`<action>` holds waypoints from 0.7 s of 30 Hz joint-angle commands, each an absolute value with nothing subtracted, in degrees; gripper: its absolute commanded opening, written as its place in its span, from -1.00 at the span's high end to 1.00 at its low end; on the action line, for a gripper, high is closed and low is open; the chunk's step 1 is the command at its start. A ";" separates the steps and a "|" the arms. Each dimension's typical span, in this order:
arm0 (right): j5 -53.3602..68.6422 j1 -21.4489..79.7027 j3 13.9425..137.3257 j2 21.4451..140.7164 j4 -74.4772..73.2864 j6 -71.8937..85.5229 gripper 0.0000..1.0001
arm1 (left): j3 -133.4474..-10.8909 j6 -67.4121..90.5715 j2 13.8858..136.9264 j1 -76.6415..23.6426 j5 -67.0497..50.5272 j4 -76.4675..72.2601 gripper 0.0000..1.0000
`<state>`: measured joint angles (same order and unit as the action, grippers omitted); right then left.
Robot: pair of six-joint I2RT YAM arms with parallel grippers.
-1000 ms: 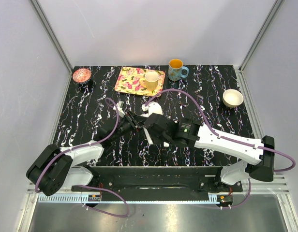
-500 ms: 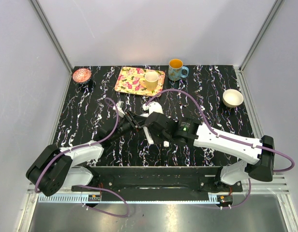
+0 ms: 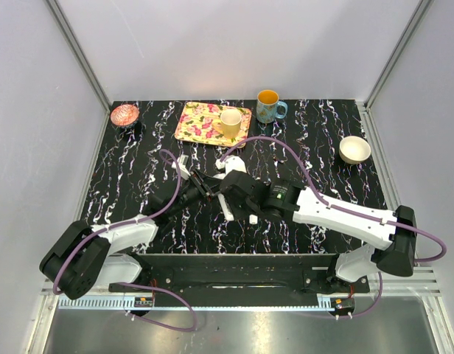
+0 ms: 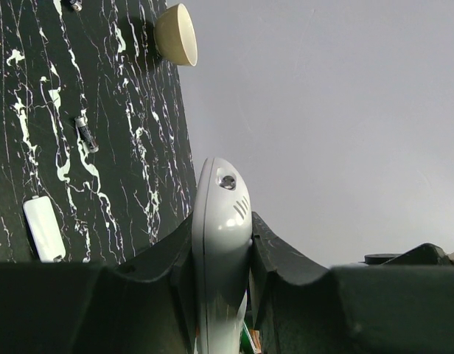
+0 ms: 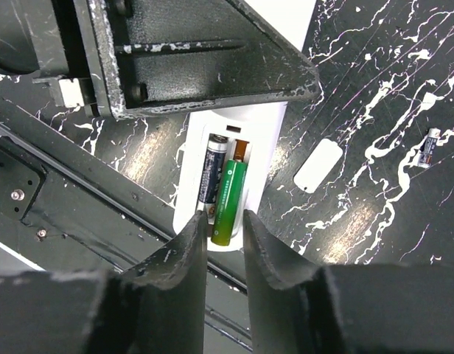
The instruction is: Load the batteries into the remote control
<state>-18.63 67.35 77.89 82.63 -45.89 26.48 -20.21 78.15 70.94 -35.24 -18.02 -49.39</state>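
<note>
My left gripper [image 4: 222,225] is shut on the white remote control [image 4: 219,192] and holds it edge-on above the table. From the right wrist the remote [image 5: 267,147] shows its open compartment. A dark battery [image 5: 212,173] lies in one slot. Beside it a green battery [image 5: 231,188] sits tilted, its near end sticking out past the recess. My right gripper [image 5: 223,215] is open around that near end. In the top view both grippers meet over the remote [image 3: 227,206] at mid-table. Another loose battery [image 5: 429,147] lies on the table.
A small white oblong cover [image 5: 318,164] lies on the black marbled table next to the remote. At the back stand a floral tray [image 3: 201,122] with a cup [image 3: 230,122], a blue mug [image 3: 268,107] and a pink bowl [image 3: 124,114]. A cream bowl [image 3: 354,150] sits at the right.
My right arm has edged slightly left over the remote. The left arm and the remote have stayed put.
</note>
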 commanded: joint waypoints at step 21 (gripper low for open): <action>-26.10 66.44 69.18 70.40 -29.46 26.72 1.00 | -21.45 85.60 74.97 -35.60 -17.58 -61.35 1.00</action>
<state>-20.86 66.57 71.64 74.04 -37.69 26.00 -20.10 82.46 74.11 -35.35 -17.93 -54.48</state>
